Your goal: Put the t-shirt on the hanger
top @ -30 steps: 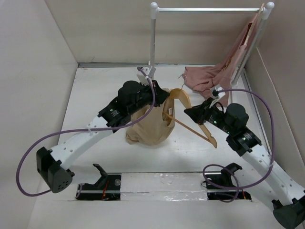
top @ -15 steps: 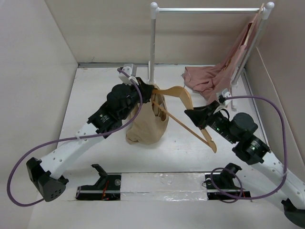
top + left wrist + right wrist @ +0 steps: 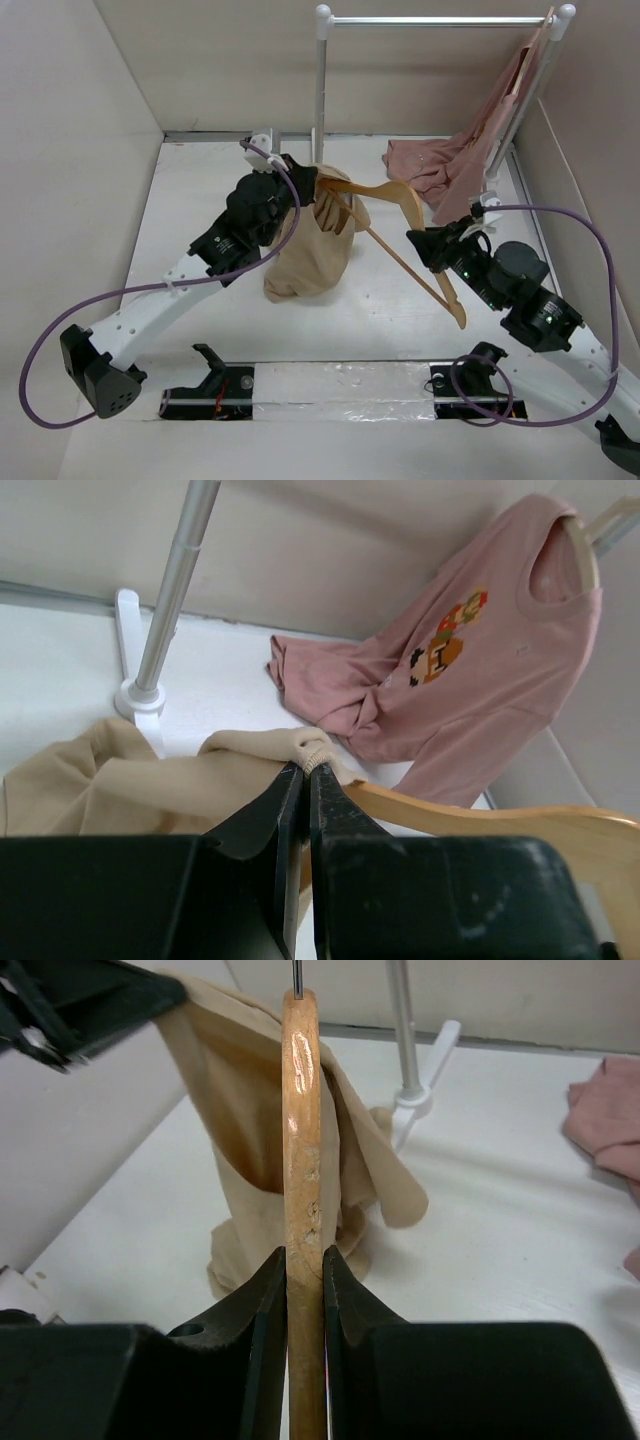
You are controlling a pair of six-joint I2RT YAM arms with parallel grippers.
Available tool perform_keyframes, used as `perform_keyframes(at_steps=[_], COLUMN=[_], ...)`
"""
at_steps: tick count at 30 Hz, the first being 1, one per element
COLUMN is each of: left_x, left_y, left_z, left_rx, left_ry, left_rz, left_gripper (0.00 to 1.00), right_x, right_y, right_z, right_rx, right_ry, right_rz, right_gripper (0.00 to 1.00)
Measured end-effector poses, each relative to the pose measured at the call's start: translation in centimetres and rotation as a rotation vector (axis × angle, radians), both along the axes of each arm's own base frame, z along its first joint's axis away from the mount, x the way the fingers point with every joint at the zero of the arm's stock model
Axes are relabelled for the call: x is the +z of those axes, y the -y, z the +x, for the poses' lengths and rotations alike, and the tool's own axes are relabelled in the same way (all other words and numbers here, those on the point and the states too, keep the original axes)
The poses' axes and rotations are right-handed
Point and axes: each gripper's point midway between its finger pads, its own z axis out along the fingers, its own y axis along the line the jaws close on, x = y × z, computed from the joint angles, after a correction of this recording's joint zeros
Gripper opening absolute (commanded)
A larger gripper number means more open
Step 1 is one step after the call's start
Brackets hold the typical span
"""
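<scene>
T-shirt point(image 3: 305, 260) partly over hanger point(image 3: 380, 188); rail post point(image 3: 320, 90) behind, pink garment point(image 3: 430, 170) beside.

Overhead view from behind the arms point(image 3: 160, 300); close wrist views along the fingers point(image 3: 260, 815); hanger point(image 3: 385, 192) and t-shirt point(image 3: 310, 255) common to all.

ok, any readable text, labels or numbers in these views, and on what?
None readable.
pink shirt: a pixel-style picture print on the chest, no words.
left arm, right arm: small marks on the housings, too small to read.
t-shirt, hanger: nothing printed in view.
</scene>
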Motion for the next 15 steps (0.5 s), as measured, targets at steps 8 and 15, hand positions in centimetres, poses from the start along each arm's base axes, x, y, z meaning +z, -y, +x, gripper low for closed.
perform_keyframes(at_steps=[8,15], left_x=[1.1,0.3], left_y=[-0.6,-1.4], left_z=[-0.4,0.3], left_rx=[0.012,0.074], left_ry=[0.025,0.015], left_rz=[-0.051,-0.036], left_gripper=[0.00,0.00], right_x=[-0.4,0.9], right_y=[0.4,-0.1], right_z=[1.0,-0.1], right_rx=[-0.064,0.002], right_ry=[-0.014,0.016], right_rz=[-0.035,-0.029], right_gripper=[0.00,0.00])
